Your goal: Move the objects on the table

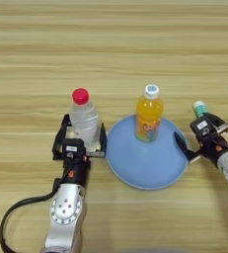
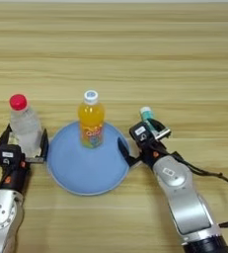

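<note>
nearest, the left gripper (image 1: 83, 134) has its fingers spread wide around the upright clear bottle (image 1: 84, 118) on the table (image 1: 115, 44). the right gripper (image 2: 141, 141) is parted, empty, beside the blue plate (image 1: 135, 168), where the orange bottle (image 1: 149, 116) stands. a glue stick (image 1: 200, 108) lies behind.

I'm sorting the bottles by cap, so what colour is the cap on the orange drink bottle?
White, seen best in the left eye view on the orange drink bottle.

The glue stick (image 2: 146, 115) shows only its top — the right gripper (image 2: 141, 141) hides the rest.
</note>
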Robot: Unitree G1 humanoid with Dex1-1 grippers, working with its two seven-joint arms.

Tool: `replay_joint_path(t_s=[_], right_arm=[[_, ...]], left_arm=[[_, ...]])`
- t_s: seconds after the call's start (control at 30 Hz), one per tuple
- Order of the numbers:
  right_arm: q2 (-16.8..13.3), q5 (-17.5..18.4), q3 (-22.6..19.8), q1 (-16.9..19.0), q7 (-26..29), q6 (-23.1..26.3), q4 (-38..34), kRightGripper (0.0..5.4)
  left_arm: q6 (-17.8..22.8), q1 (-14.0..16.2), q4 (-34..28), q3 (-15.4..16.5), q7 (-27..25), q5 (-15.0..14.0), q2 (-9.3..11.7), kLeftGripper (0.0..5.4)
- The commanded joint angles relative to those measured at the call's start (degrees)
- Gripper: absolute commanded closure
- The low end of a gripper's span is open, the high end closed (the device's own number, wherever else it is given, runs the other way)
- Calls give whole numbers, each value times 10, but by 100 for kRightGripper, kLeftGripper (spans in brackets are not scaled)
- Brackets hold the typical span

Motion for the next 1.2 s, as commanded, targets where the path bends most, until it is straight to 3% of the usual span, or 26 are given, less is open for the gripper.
replay_joint_path(t_s=[0.03,0.27,0.87,1.07,1.2], right_arm=[[7,-12,5,-7,-9,-2,15,5],[23,-31,12,-21,-35,-21,42,5],[35,-40,-19,-50,-91,-66,107,5],[50,-8,-28,-46,-74,-87,83,5],[68,40,-43,-42,-52,-96,58,5]], left_arm=[[-1,3,-3,-4,3,8,-4,0],[-2,1,-1,-4,3,7,-4,0],[-2,1,-1,-4,3,8,-2,0],[-2,1,-2,-4,3,8,-2,0],[-1,2,-3,-5,3,9,-2,0]])
